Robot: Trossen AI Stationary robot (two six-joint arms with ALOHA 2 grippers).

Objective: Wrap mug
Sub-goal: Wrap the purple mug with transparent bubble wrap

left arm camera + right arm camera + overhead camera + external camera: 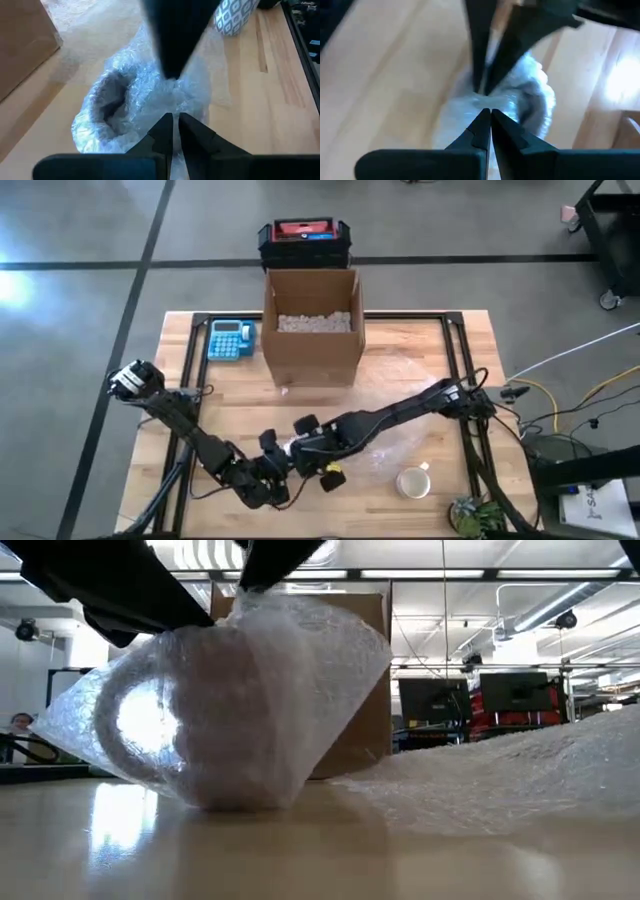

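A mug wrapped in clear bubble wrap stands on the wooden table, near its front middle. In the low view its handle shows through the wrap. Both grippers meet over the bundle. My left gripper is shut on the gathered wrap from the near left. My right gripper is shut on the same gather from the right. In the high view the arms hide most of the bundle. A loose bubble wrap sheet lies spread to its right. My left gripper pinches the gathered bubble wrap at the top of the bundle between its two fingertips, slanting down from the near left. The wrapped mug rests on the table below. My right gripper pinches the same bunched wrap between its fingertips, opposite the left fingers, slanting down from the table's right. Several layers are bunched there. The bundle sits on the table.
An open cardboard box with white filler stands behind at the far middle, with a blue calculator to its left. A bare cream mug and a patterned plant pot stand at the near right. A black crate sits beyond the table.
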